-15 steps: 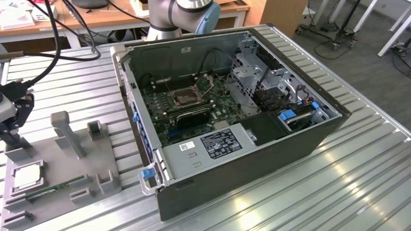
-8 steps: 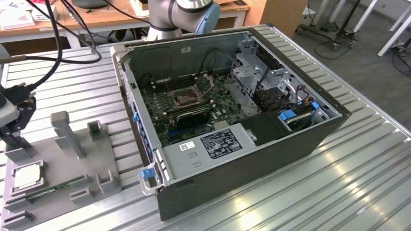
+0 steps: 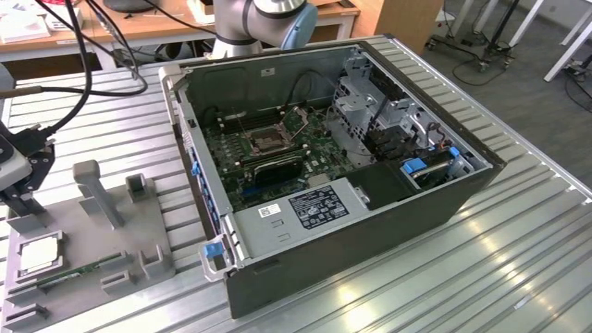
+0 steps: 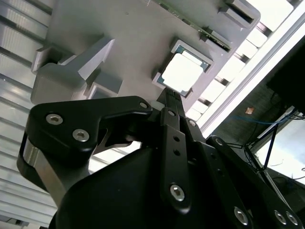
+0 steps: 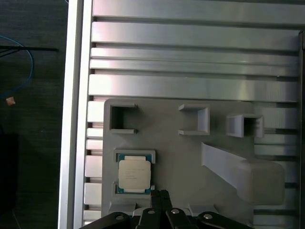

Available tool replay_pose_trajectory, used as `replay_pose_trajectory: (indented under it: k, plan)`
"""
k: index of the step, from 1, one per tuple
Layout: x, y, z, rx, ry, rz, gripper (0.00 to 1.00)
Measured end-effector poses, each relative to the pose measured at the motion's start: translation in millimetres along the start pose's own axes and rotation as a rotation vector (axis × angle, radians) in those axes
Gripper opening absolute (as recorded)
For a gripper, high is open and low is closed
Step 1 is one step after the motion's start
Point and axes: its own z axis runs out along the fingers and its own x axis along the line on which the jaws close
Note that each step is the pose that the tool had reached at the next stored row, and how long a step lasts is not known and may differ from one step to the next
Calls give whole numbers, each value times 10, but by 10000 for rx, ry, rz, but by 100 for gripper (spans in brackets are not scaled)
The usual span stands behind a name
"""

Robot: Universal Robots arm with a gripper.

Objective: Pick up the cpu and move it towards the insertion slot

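**Gripper poised over the tray, CPU seated in its recess**

Your gripper (image 5: 160,194) has its fingertips pressed together and nothing between them. In the exterior view it hangs (image 3: 16,205) at the far left, above the back edge of the grey tray (image 3: 88,243). In both wrist views the tips (image 4: 167,94) sit just beside one edge of the cpu (image 5: 134,174). I cannot tell whether they touch it.

The cpu (image 3: 39,253) lies flat in a square recess along the tray's edge on the exterior view's left, silver top up. In the second wrist view it (image 4: 183,72) fills that recess squarely. A green memory stick (image 3: 74,272) lies in a holder near the tray's front edge, just beside the cpu.

To the exterior view's right, the open computer case (image 3: 370,229) lies on the slatted metal table (image 3: 481,277), close against the tray. The green motherboard (image 3: 277,173) sits inside it. The insertion slot (image 3: 268,141) is near the board's middle, well apart from the gripper and the cpu.
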Motion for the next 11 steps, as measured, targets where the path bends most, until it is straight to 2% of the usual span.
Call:
replay_pose_trajectory:
  k: [11]
  plan:
    - [0, -3, 105, 1, 0, 0, 11]
